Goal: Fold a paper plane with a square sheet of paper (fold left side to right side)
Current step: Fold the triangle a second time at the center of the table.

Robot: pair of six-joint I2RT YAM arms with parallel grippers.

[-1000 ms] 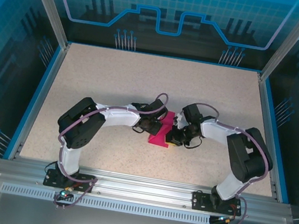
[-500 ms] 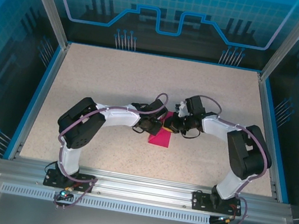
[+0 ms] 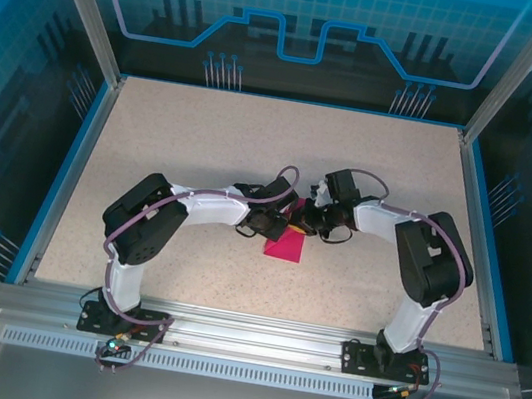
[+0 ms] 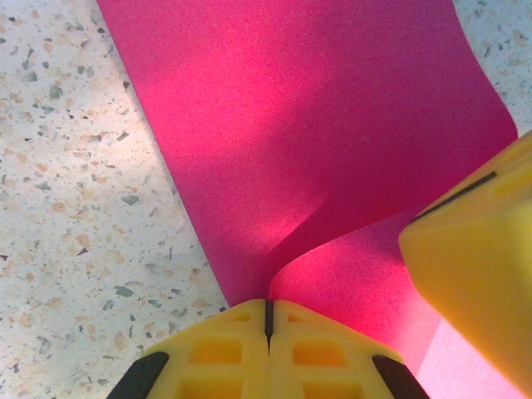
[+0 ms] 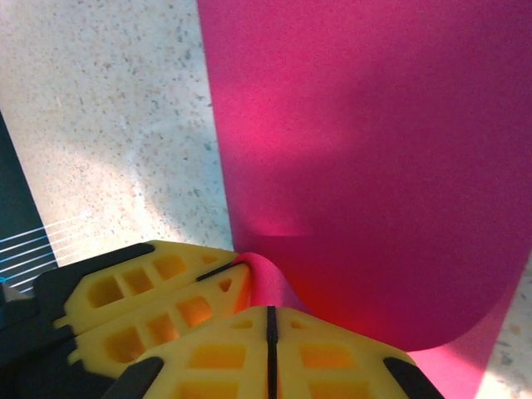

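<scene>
While left pincer point(image 4: 268, 312) clamps and right pincer point(image 5: 270, 332) presses on the pink sheet point(image 4: 316, 125), speckled table point(image 4: 66, 166) around.

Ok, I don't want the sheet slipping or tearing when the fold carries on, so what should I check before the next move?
1. Left gripper shut on the paper, near edge pinched: ok.
2. Right gripper shut and sliding over the paper, just beside the left one: ok.
3. Grippers not catching each other: cannot tell, as they sit very close together.
4. Paper free of tears or hard creases where it curls up from the table: ok in what shows.
5. Lifted edge lined up with the opposite edge: cannot tell.
</scene>
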